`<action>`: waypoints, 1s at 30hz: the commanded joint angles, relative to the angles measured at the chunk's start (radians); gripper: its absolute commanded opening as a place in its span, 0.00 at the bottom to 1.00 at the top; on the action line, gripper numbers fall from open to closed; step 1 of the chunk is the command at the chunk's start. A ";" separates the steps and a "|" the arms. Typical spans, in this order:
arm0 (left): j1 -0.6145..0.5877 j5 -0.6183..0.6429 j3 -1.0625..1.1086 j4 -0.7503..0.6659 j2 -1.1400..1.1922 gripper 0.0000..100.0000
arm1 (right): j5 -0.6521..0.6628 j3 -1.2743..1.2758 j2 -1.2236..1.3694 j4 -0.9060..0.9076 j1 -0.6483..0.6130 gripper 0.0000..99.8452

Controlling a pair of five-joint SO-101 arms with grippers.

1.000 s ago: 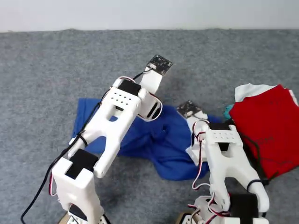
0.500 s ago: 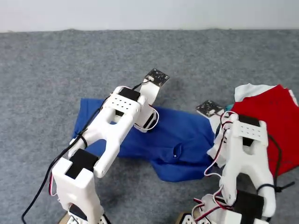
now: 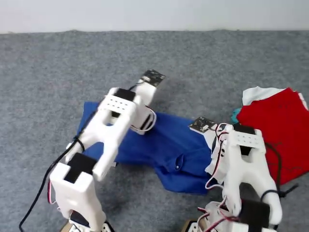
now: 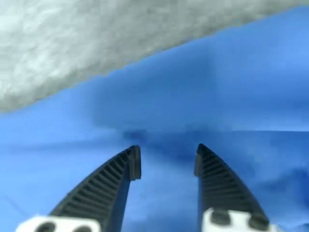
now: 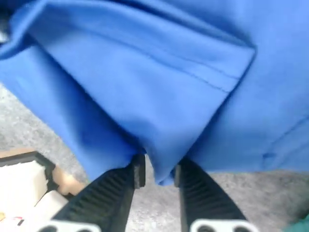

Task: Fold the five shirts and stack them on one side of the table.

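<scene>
Blue shirt [image 3: 164,140] lies crumpled mid-worktop [image 3: 48,72]. The left jaws stand released, tips apart over the cloth near the shirt's far edge. The right jaws are letting go of a fold at the shirt's near right corner. Red shirt [image 3: 275,130] lies at the worktop's right side.

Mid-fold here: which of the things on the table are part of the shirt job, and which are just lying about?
Job: blue shirt, being let go by the right hand, left hand open over it; red shirt; white cloth and teal cloth at its edge, likely more shirts.
Just there: grey table cover; white wall behind.
</scene>
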 commanded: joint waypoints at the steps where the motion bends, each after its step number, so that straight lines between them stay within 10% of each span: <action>1: -0.034 -0.011 -0.059 0.123 -0.037 0.19 | 0.015 -0.009 -0.148 0.059 -0.021 0.13; 12: -0.135 -0.103 -0.130 0.384 -0.037 0.19 | -0.149 -0.078 -0.360 -0.018 -0.033 0.13; 19: -0.292 -0.149 -0.128 0.439 -0.031 0.19 | -0.476 -0.184 -0.054 -0.295 -0.054 0.13; 30: -0.318 -0.210 0.053 0.324 -0.028 0.19 | -0.512 -0.537 0.538 -0.395 -0.157 0.12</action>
